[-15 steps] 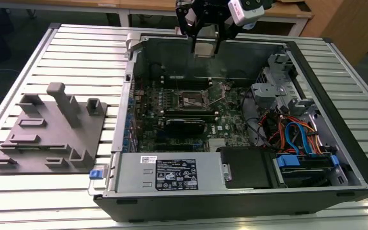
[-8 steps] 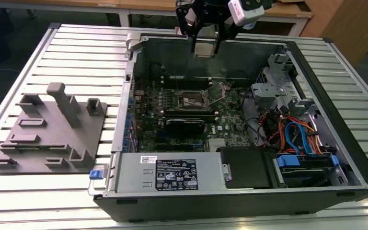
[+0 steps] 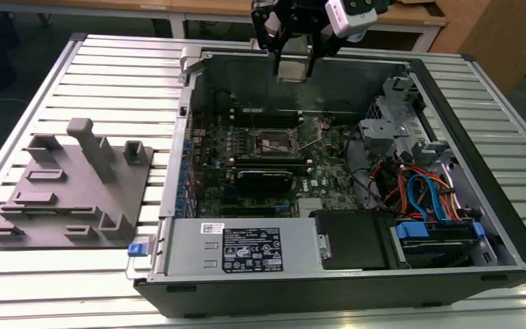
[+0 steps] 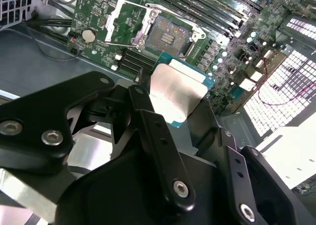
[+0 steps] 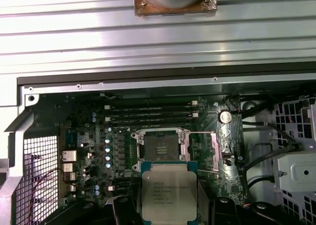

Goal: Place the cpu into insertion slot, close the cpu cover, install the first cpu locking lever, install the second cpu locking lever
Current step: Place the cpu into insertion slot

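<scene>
While the gripper (image 3: 292, 67) is hanging high over the open computer case (image 3: 482, 161), its two black fingers (image 4: 148, 121) are pinching the cpu (image 3: 292, 70) by opposite edges, so it is closed on the chip. Well off to the exterior view's left of the gripper, a grey fixture block (image 3: 71, 185) is sitting on the slatted metal table (image 3: 107, 75), apart from the case. In both wrist views the cpu (image 4: 177, 89) (image 5: 169, 193) is showing its dull silver top and green rim between the fingers, held in the air and touching nothing else.

Below the gripper, the insertion slot (image 3: 277, 144) (image 4: 170, 34) (image 5: 160, 147) is lying empty on the green motherboard (image 3: 244, 192), well apart from the chip. Just beside the slot, the cpu cover (image 4: 113, 24) is standing swung open, its square window clear of the contacts. Long black memory slots (image 5: 148, 113) are running along the far side of the slot from the chip, and a coin battery (image 5: 225, 116) is sitting near the cover.

Toward the exterior view's right of the gripper, a silver drive cage (image 3: 386, 130) is standing inside the case, with orange and blue cables (image 3: 418, 192) trailing beside it.
</scene>
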Robot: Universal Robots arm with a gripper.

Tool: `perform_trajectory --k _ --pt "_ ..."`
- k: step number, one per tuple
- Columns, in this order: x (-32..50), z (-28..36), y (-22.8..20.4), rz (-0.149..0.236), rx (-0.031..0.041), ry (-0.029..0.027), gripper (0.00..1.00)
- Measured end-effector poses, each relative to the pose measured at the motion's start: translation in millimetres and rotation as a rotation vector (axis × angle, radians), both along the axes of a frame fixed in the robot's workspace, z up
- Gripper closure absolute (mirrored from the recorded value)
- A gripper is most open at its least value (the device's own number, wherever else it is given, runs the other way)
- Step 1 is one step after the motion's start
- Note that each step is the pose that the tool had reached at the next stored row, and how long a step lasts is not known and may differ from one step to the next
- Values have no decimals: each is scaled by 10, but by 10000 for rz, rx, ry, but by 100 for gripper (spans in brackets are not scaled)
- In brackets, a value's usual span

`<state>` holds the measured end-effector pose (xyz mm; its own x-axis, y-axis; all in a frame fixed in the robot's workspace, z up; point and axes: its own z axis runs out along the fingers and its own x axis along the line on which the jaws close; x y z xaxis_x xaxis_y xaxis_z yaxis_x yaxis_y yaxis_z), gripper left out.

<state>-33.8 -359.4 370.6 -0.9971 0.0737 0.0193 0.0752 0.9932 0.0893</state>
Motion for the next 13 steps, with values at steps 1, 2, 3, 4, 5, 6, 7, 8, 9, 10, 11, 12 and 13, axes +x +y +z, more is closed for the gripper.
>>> perform_trajectory --k 1,2,3,4,5,6,7,8,9,10,11,12,13 --pt "0 0 0 -51 0 0 46" --pt "0 0 0 -101 0 0 46" --pt "0 0 0 -146 0 0 46" --pt "0 0 0 -174 0 0 46" --pt "0 0 0 -185 0 0 46" --pt "0 0 0 -188 0 0 46" --pt "0 0 0 -189 0 0 46" --pt "0 0 0 -189 0 0 46" --pt "0 0 0 -189 0 0 46" --pt "0 0 0 -189 0 0 46" --pt "0 0 0 -189 -1 0 46" --pt "0 0 0 -190 0 0 46" --pt "0 0 0 -189 0 0 46"
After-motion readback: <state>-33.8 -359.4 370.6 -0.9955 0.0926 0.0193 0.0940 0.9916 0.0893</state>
